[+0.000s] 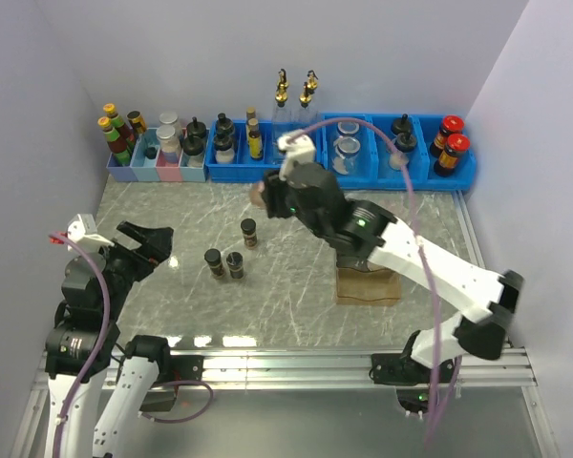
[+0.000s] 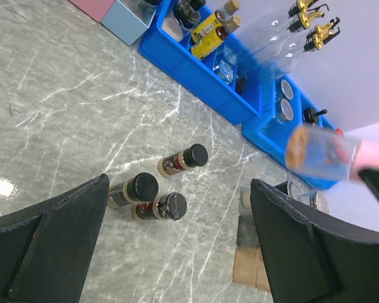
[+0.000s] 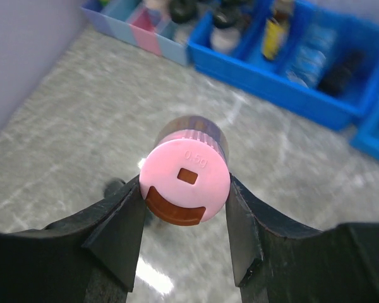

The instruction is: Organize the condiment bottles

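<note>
Pinching one pink-lidded jar (image 3: 186,180) between its two fingers, the right gripper (image 3: 185,192) holds it off the table (image 1: 172,205), long axis lying level, lid toward the wrist, base pointing away. Three black-lidded jars (image 2: 183,159) (image 2: 134,189) (image 2: 161,206) stand upright, clustered, beyond the gap of the left gripper (image 2: 180,183), whose two fingers are spread wide.

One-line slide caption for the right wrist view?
Jaws clamp a pink-lidded jar above the marble table, blue bins blurred behind.
</note>
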Controlling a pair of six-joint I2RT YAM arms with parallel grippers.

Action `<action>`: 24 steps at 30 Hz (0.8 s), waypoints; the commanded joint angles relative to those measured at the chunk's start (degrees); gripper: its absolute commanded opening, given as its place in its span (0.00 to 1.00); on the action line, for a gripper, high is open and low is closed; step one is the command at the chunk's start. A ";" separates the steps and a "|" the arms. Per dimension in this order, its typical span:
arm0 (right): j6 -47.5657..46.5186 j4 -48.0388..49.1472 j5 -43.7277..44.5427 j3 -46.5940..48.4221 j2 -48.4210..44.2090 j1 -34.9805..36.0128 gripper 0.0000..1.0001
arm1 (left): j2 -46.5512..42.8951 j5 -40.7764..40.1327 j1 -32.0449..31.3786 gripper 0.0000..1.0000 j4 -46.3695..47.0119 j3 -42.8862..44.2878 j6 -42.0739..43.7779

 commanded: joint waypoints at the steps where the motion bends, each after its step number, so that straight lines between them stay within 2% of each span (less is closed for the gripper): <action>1: 4.99 -1.50 6.89 -7.54 -8.50 -1.07 0.00 | 1.27 2.09 -0.26 0.99 2.86 2.17 1.44; 10: 14.75 -12.39 9.62 -25.22 -25.56 -4.32 0.00 | 1.54 4.82 -0.26 0.99 6.46 -0.46 1.97; 13: 15.99 -13.28 7.08 -31.10 -29.43 -8.62 0.00 | 2.41 5.69 -0.26 0.99 7.08 -1.08 1.79; 16: 14.93 -11.79 2.60 -35.51 -31.37 -13.37 0.00 | 3.03 6.75 -0.26 0.99 8.22 -1.60 1.35; 24: 15.72 -12.84 0.39 -38.41 -30.23 -15.84 0.00 | 2.59 7.37 -0.26 0.99 8.05 -1.96 0.56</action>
